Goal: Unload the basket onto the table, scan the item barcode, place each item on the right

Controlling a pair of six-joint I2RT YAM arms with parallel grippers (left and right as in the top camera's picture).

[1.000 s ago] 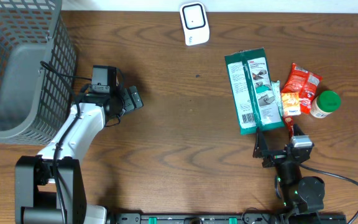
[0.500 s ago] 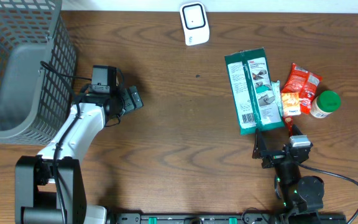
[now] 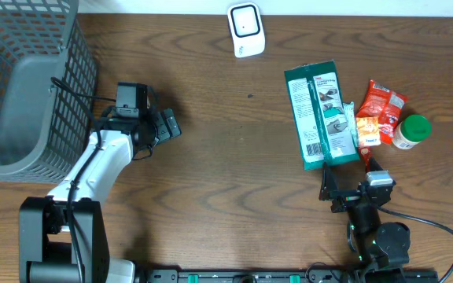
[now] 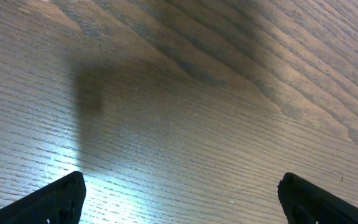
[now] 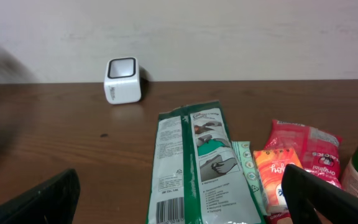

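1. We find the left gripper (image 3: 162, 126) low over the brown wooden table (image 3: 226, 181), near the grey mesh plastic basket (image 3: 22, 86). In its wrist view the black fingertips (image 4: 61, 199) stand wide apart, with only wood grain between them.
2. The right gripper (image 3: 348, 179) hovers above the table, just short of the green packet, jaws spread wide and empty.
3. The flat green plastic packet (image 3: 321, 115) lies on the table just ahead of the right gripper, printed face up. Its barcode (image 5: 166, 211) shows at the near left corner.
4. The small white box-shaped scanner (image 3: 246, 30), with a dark window on top, stands by the far edge, well apart from the packet.
5. Right of the packet lie a small orange sachet (image 3: 368, 130) parted from it by a thin pale green one, a red foil snack bag (image 3: 384, 101), and a white bottle with a green cap (image 3: 410, 131).
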